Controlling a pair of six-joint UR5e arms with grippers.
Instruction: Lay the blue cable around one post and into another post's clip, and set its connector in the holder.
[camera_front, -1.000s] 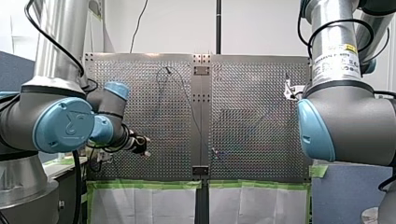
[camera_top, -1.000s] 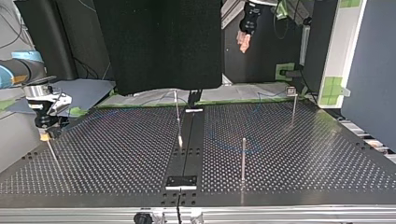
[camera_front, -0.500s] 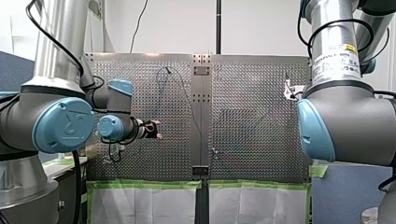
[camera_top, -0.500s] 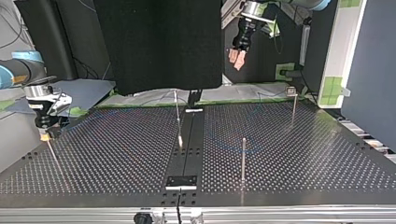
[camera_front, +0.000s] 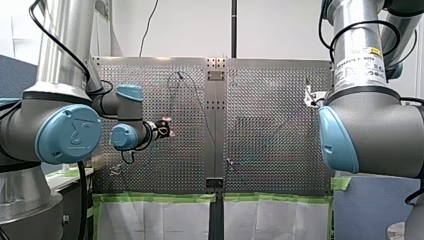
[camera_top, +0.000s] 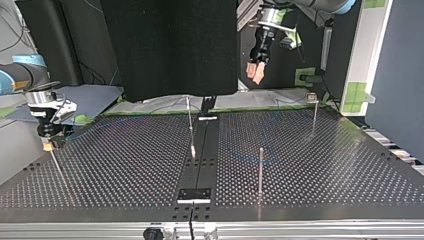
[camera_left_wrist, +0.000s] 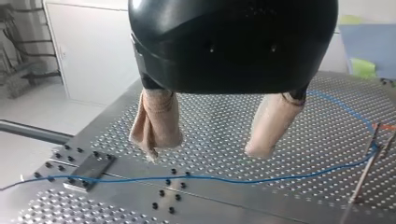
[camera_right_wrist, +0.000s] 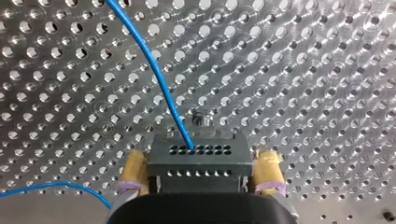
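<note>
The thin blue cable lies loosely on the perforated plate and runs up into a black connector. My right gripper is shut on that connector, with a yellow pad against each side, a little above the plate at the top view's left. My left gripper hangs open over the plate with nothing between its beige pads, and the cable passes below it. In the top view the left gripper is high behind the plate's far edge.
Four thin upright posts stand on the plate: one near the middle, one at the far right with a small block on top, one by the centre strip, one at the left. A post stands beside the gripper at the top view's left. Green tape marks the far edge.
My left arm has swung toward the plate, and in the top view its gripper has come lower. The right arm has not moved.
</note>
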